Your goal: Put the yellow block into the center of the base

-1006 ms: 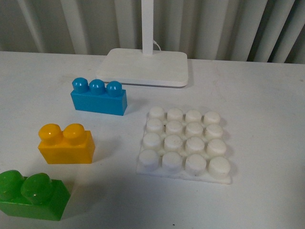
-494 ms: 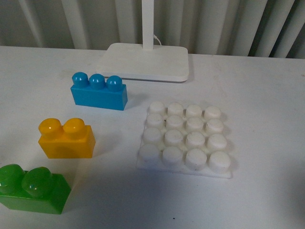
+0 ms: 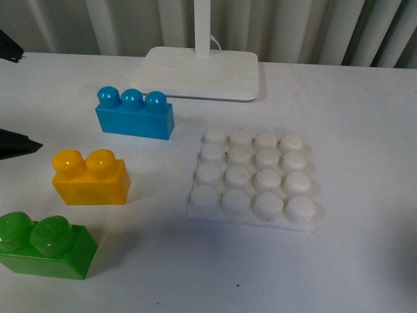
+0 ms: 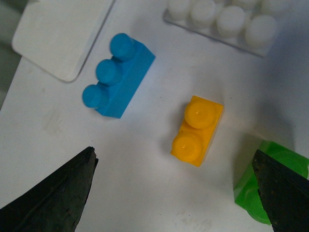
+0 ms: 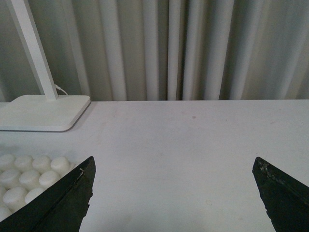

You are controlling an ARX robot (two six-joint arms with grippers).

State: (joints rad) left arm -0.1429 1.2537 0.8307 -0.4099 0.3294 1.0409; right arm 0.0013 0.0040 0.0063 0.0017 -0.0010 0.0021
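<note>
Left gripper [image 4: 174, 153] is held wide open over the orange-yellow two-stud plastic brick [image 4: 197, 130], probably for grabbing it. Right gripper [image 5: 174, 166] is parked open too, off the square white studded plate [image 3: 254, 179].

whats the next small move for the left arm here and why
Probably ease the open left gripper toward the yellow block until it straddles the brick. The block stands untouched beside the base. In the left wrist view it sits roughly centred ahead of the wide jaws, and nothing is gripped yet.

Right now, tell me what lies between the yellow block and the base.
Only bare table lies between the yellow block and the base; the front view shows it.
</note>
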